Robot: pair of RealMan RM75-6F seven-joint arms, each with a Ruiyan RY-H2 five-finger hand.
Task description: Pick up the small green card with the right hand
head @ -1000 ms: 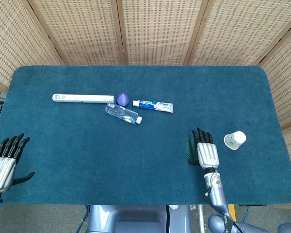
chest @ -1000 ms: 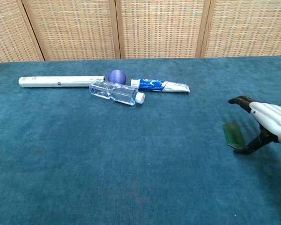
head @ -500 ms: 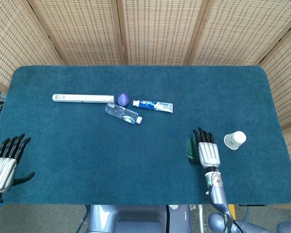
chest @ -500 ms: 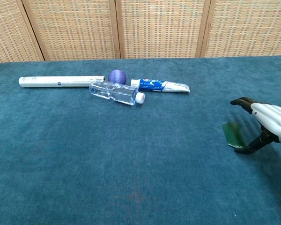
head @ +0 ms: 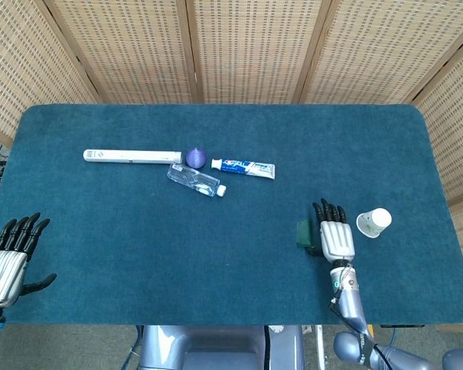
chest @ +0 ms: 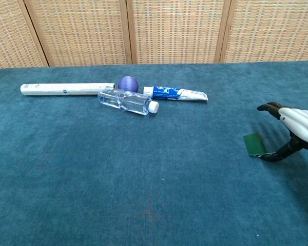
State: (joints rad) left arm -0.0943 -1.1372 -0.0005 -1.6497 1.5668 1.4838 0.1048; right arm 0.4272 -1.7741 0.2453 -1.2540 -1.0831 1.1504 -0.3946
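The small green card (chest: 255, 144) lies on the blue table cover at the right, and shows too as a dark green patch, the card (head: 302, 233), in the head view. My right hand (chest: 292, 128) hovers just right of it, fingers stretched out above and holding nothing. Its thumb (chest: 278, 154) reaches down to the card's near right corner. From above, the right hand (head: 336, 235) lies palm-down beside the card. My left hand (head: 4, 262) is spread at the table's front left corner, far from the card.
A white paper cup (head: 374, 222) lies just right of my right hand. Farther back sit a long white tube (head: 131, 156), a purple ball (head: 197, 157), a clear bottle (head: 194, 179) and a toothpaste tube (head: 244, 167). The table's front edge is close behind my right wrist.
My right hand has shifted a little to the right. The green card's near edge is now bent up more than a second ago. The left hand has stayed put.
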